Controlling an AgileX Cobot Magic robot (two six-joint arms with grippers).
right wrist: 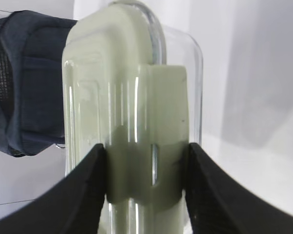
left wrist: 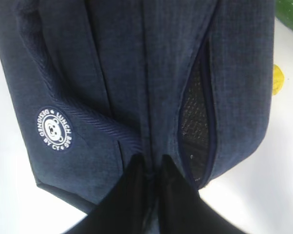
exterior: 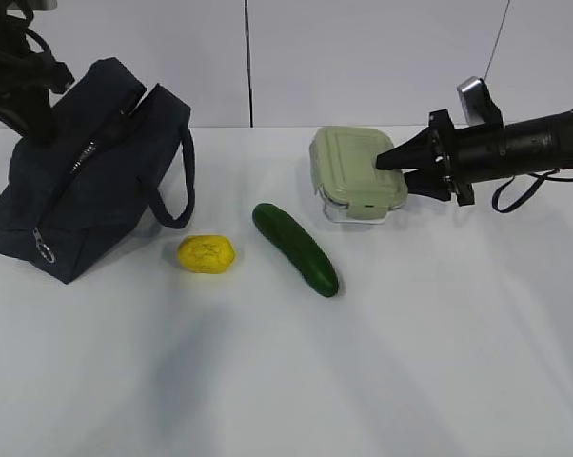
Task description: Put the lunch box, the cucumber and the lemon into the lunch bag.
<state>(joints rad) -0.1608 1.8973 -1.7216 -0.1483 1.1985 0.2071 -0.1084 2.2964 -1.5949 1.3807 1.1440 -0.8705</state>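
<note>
Right gripper grasps your clear glass, sage-lidded lunch box by its lid latch, near the table's far edge. Left gripper pinches the navy fabric lunch bag. Risk: the latch could pop, or the slit stay too narrow.

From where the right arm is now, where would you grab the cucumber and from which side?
Take the cucumber at its middle, coming down from above with the fingers set across its narrow width. It lies flat on the table, running diagonally from upper left to lower right, so the wrist should turn to match. There is open space on both long sides: the lemon and lunch box sit apart from it.
</note>
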